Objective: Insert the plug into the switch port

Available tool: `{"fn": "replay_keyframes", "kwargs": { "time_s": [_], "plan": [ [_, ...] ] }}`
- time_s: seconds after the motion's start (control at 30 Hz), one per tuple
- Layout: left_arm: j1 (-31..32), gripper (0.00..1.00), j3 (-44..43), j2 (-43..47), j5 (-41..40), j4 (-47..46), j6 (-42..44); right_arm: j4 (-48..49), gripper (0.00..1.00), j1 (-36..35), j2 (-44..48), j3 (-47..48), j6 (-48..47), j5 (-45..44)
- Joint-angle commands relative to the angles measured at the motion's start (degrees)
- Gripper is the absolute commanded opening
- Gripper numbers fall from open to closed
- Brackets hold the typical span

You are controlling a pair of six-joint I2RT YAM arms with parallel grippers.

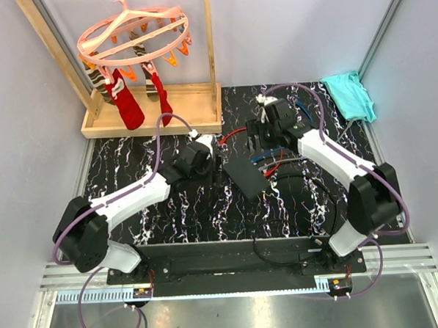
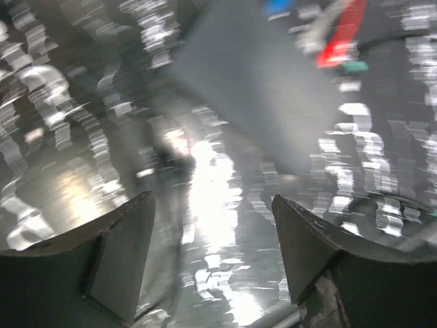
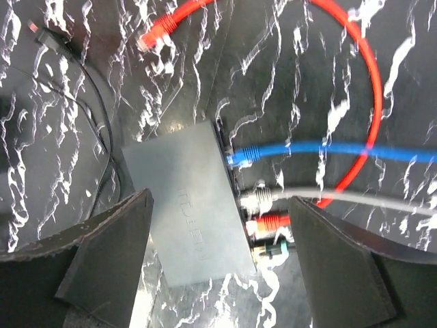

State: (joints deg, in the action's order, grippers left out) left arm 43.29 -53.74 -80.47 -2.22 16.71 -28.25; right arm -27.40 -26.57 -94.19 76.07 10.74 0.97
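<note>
Top view, switch: the flat black switch [image 1: 245,179] lies mid-table between the two arms.
Top view, plug: the loose red plug [image 1: 222,142] lies off the switch's far corner, close to the left gripper [image 1: 208,161]. The right gripper [image 1: 265,132] hangs over the switch's port edge.
Left wrist, hand: the view is blurred, but the jaws stand wide apart with nothing between them. The grey switch face is ahead.
Right wrist, hand: jaws are spread wide and empty, above the switch.
Right wrist, ports: the blue plug [image 3: 242,156], grey plug [image 3: 263,197], seated red plug [image 3: 273,222] and green plug [image 3: 273,249] fill the port edge [image 3: 232,179]. I cannot tell which socket is free.
Risk, grasp: the loose plug lies flat, so a skewed pinch would probably tilt it and jam it at the socket mouth.
Risk, switch: the switch is unheld, so pushing the plug in may slide it.
Risk, cables: the crowded leads and the black lead [image 3: 82,89] could snag a finger.
</note>
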Motion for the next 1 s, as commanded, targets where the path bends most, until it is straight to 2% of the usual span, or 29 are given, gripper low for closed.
{"fn": "replay_keyframes", "kwargs": {
  "time_s": [0.0, 0.1, 0.17, 0.37, 0.57, 0.77, 0.97],
  "plan": [
    [-2.3, 0.67, -1.0, -3.5, -7.9, 6.4, -0.3, 2.3, 0.88, -0.1, 7.7, -8.6, 4.5, -2.6],
    [-6.2, 0.62, -2.2, -5.6, -8.1, 6.3, -4.1, 3.1, 0.88, -0.2, 11.4, -13.8, 6.2, -2.1],
    [-7.8, 0.62, -3.3, -7.5, -6.8, 6.1, -4.2, 3.7, 0.88, -0.2, 12.9, -16.9, 7.4, -1.2],
    [-8.0, 0.62, -6.6, -10.9, -6.0, 7.1, -3.6, 5.2, 0.88, -0.2, 16.6, -22.2, 8.8, 1.5],
    [-7.9, 0.6, -10.8, -14.7, -0.5, 8.0, -3.7, 5.7, 0.88, -0.2, 18.0, -23.9, 8.8, 2.1],
    [-7.3, 0.59, -6.1, -11.3, 0.7, 10.6, -4.8, 5.7, 0.88, -0.2, 18.7, -24.2, 8.2, 4.4],
    [-4.5, 0.6, -1.7, -7.2, 2.0, 11.2, 2.3, 6.6, 0.88, -0.2, 17.8, -24.5, 6.9, 7.4]
  ]
}}
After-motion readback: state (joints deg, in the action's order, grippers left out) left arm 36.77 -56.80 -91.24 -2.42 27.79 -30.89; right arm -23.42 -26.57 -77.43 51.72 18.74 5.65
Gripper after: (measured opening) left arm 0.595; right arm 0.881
